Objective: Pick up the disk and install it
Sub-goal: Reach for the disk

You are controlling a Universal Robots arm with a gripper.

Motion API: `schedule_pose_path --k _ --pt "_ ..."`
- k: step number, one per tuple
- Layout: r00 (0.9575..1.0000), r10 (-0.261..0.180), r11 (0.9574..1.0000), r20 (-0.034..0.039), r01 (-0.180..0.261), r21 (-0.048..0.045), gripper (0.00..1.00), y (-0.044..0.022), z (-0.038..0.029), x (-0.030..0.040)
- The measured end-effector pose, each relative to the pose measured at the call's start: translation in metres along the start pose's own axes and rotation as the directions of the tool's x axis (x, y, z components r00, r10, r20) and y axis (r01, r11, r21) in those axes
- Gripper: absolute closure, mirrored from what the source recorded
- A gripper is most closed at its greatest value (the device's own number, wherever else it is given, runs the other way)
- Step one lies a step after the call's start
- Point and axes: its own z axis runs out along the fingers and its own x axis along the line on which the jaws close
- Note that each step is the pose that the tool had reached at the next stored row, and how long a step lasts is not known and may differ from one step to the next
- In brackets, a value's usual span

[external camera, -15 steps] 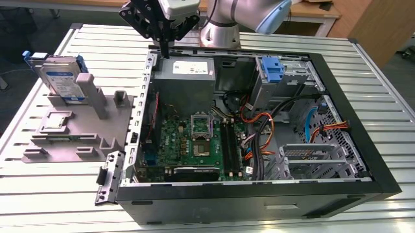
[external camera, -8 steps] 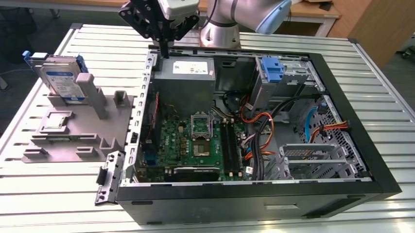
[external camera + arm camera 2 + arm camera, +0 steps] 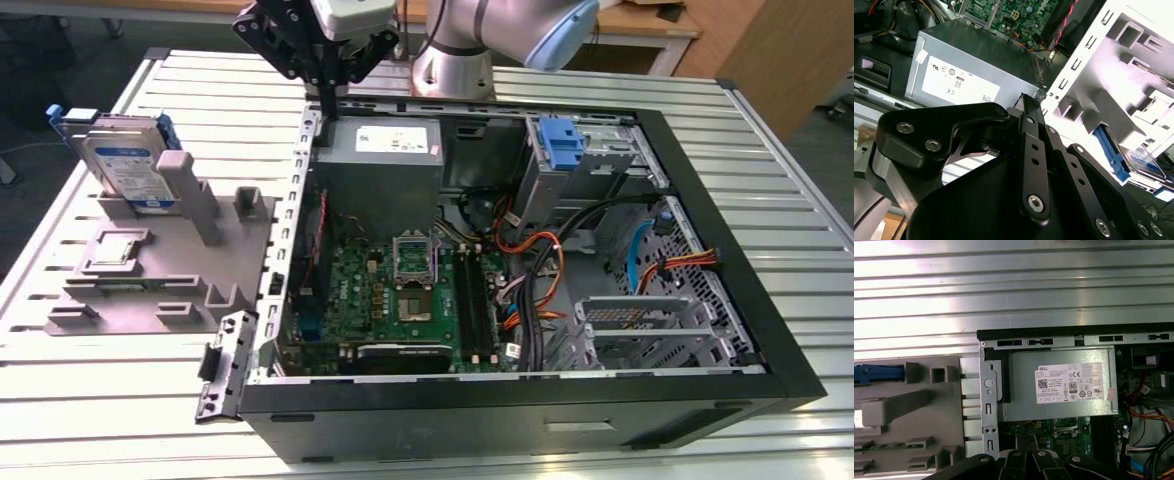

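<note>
The disk [image 3: 124,165] stands upright in the grey holder block [image 3: 160,280] on the exterior view's left, silver with a white-and-blue label and a blue carrier around it. The first wrist view looks down on the disk's blue carrier edge [image 3: 876,374], and the second wrist view catches part of the disk [image 3: 1146,161] behind the holder. My gripper [image 3: 328,82] hangs above the back left corner of the open computer case [image 3: 534,395], well apart from the disk. Its black fingers [image 3: 1026,107] are shut with nothing between them.
Below the gripper a grey power supply [image 3: 1061,385] lies inside the case, with the motherboard [image 3: 400,285] and loose cables [image 3: 534,260] beyond it. A blue bracket [image 3: 562,142] sits on the metal drive bay at the back right. The ribbed metal table [image 3: 120,400] surrounds the case.
</note>
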Motion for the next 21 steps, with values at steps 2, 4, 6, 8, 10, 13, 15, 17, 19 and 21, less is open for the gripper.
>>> schedule_pose_path --k 2,4,6,8,10,13,15,17,19,21 --pt "1.0 0.0 1.0 0.0001 0.0 0.0 0.9 0.0008 0.0001 0.0022" --pt "1.0 0.0 1.0 0.0 0.0 0.0001 0.9 0.0037 0.0001 0.0034" --pt "1.0 0.0 1.0 0.0 0.0 0.0 0.9 0.0068 0.0004 0.0043" --pt "1.0 0.0 1.0 0.0 0.0 0.0 0.9 0.0094 0.0007 0.0048" --pt "1.0 0.0 1.0 0.0 0.0 0.0 0.9 0.0121 0.001 0.0052" --pt "1.0 0.0 1.0 0.0 0.0 0.0 0.9 0.0159 0.0014 0.0058" --pt "1.0 0.0 1.0 0.0001 0.0 -0.0001 0.9 0.0169 0.0016 0.0071" --pt "1.0 0.0 1.0 0.0 0.0 0.0001 0.9 0.017 0.0016 0.0102" --pt "1.0 0.0 1.0 0.0 0.0 0.0 0.9 0.0168 0.0017 0.0148" --pt "1.0 0.0 1.0 0.0 0.0 0.0 0.9 0.0164 0.0018 0.0196"
